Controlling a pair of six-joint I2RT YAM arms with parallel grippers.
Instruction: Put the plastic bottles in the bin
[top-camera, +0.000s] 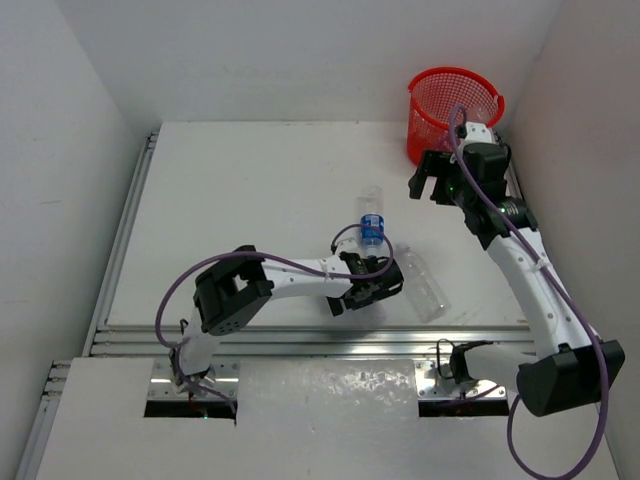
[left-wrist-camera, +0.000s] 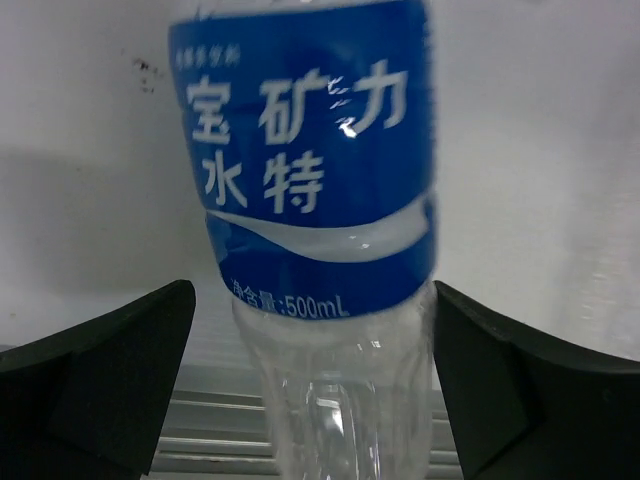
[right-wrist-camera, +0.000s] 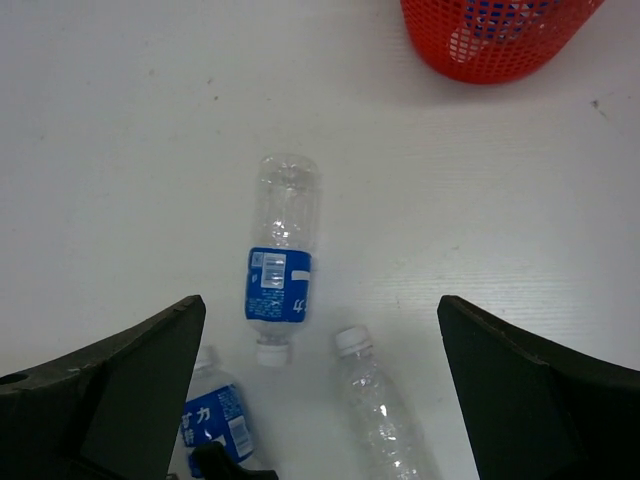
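The red mesh bin (top-camera: 455, 108) stands at the table's far right corner. It also shows in the right wrist view (right-wrist-camera: 495, 45), with something blue visible through the mesh. My right gripper (top-camera: 432, 180) hangs open and empty just in front of the bin, high above the table (right-wrist-camera: 318, 310). Below it lie a blue-labelled bottle (right-wrist-camera: 280, 262), an unlabelled clear bottle (right-wrist-camera: 385, 415) and a second blue-labelled bottle (right-wrist-camera: 215, 420). My left gripper (top-camera: 372, 290) is open, its jaws either side of that second blue-labelled bottle (left-wrist-camera: 315, 200), with a gap on the left.
The white table (top-camera: 250, 200) ends in metal rails (top-camera: 300, 340) along its near edge. White walls close in at the back and on both sides. The unlabelled bottle (top-camera: 422, 283) lies just right of my left gripper.
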